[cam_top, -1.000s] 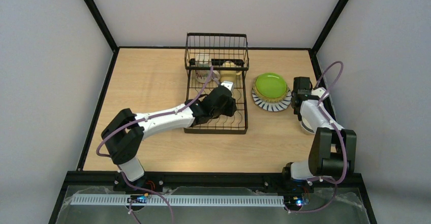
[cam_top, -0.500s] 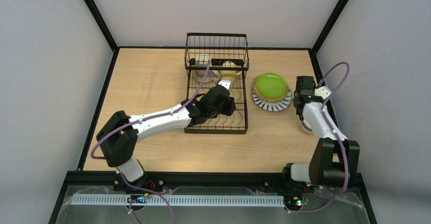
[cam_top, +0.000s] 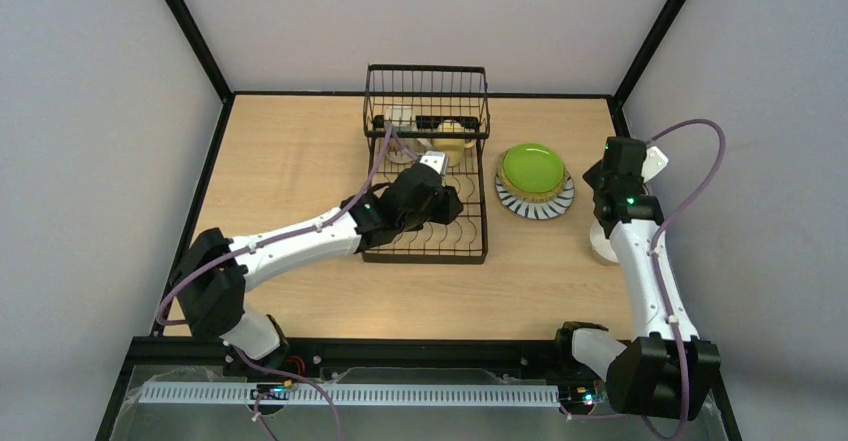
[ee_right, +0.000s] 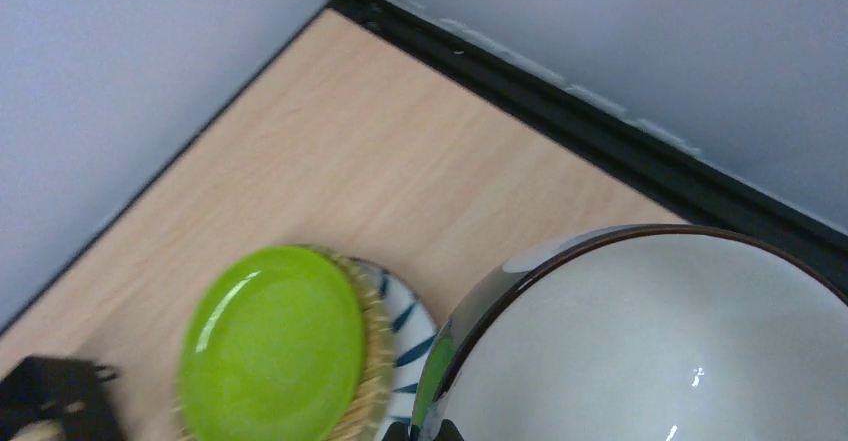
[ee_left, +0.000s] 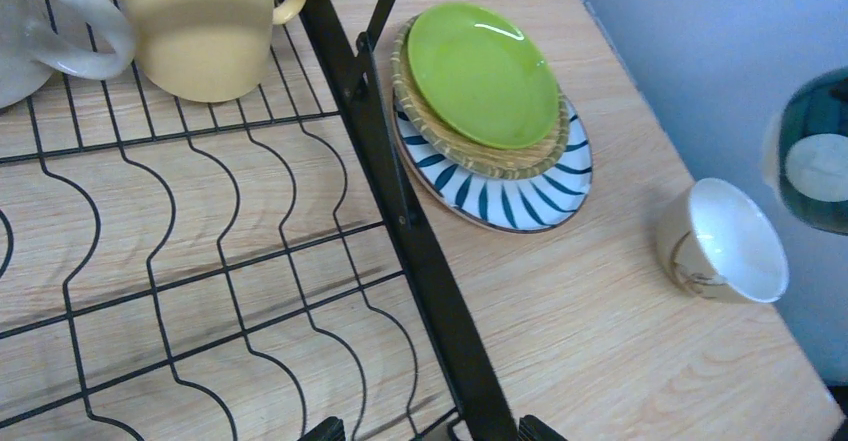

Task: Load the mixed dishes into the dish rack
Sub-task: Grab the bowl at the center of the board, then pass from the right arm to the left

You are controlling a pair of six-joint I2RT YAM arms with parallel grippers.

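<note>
The black wire dish rack [cam_top: 478, 253] stands at mid table. A cream mug [ee_left: 40, 31] and a pale yellow mug [ee_left: 205, 26] sit at its far end. My left gripper [ee_left: 430, 429] is open and empty, well above the rack's right rail [ee_left: 400, 201]; it also shows in the top view [cam_top: 432, 166]. The lime green plate [cam_top: 532, 169] lies on the tan and striped plates, right of the rack. My right gripper [ee_right: 430, 431] is shut on the rim of the dark blue mug [ee_right: 660, 351] and holds it in the air [cam_top: 655, 161]. A white printed mug [ee_left: 725, 241] stands on the table.
The plate stack [ee_left: 500, 176] lies close to the rack's right side. The white printed mug [cam_top: 601, 248] is partly under my right arm. The black frame post and side wall [ee_right: 600, 131] run close behind the held mug.
My right arm has lifted the dark blue mug off the table and swung it up toward the far right corner. My left arm has risen a little over the rack.
</note>
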